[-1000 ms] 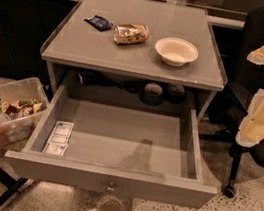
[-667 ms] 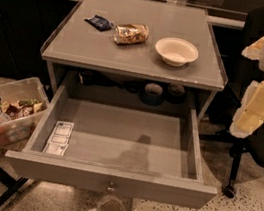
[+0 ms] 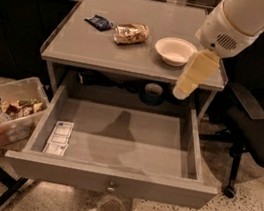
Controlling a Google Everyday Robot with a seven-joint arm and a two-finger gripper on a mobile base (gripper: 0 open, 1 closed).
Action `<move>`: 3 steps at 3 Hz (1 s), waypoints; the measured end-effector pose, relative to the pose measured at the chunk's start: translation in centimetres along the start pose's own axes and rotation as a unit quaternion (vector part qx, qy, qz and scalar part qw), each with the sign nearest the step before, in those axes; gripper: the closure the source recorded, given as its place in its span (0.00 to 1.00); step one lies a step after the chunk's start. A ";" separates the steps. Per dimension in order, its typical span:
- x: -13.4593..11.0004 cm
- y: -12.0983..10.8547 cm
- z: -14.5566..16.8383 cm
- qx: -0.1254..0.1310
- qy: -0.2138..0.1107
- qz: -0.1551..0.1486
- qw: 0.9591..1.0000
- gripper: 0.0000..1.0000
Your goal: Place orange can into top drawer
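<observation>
Starting at the gripper [image 3: 180, 91], note a cream-coloured unit hanging tip-down from the white arm [image 3: 238, 19] at the upper right. Place its tip, as seen in the camera view, in front of the table's right front edge and above the rear right corner of the open drawer. Log its degree of opening as cannot tell. Log nothing visibly in its grasp.

Move up and left to the cream bowl [image 3: 174, 50], upright on the table [image 3: 81, 50] toward the right side. Find the orange can [image 3: 131, 33] left of the bowl, lying on its side on the table top, apart from the bowl and well apart from the gripper. Find the dark blue packet [image 3: 99, 21] lying flat just left of the can. Contact between these 2: cannot tell.

Below the table top, see the top drawer [image 3: 108, 179] standing open toward the camera, with 1 small round knob [image 3: 110, 189] at the centre of its front panel. Inside, note 1 white printed strip [image 3: 59, 138] lying flat beside the left wall near the front, and a dark shadow [image 3: 113, 124] on the drawer floor. Under the table, behind the drawer, note a dark round object [image 3: 152, 92].

On the floor at left, see a clear plastic bin [image 3: 10, 116] holding mixed items. At right, see a black office chair [image 3: 259, 130].
</observation>
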State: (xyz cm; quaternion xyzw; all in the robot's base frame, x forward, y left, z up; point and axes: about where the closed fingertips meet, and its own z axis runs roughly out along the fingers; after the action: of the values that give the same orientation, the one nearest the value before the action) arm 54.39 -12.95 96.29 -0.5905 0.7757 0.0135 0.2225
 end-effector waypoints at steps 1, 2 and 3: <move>-4.8 -3.8 4.2 0.018 -0.042 0.030 0.999 0.00; -7.9 -8.4 7.2 0.036 -0.064 0.106 0.992 0.00; -7.9 -8.4 7.2 0.036 -0.064 0.107 0.992 0.00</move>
State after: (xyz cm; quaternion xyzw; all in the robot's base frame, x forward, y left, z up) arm 66.13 -6.27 94.67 -0.4939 0.8183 0.0468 0.2901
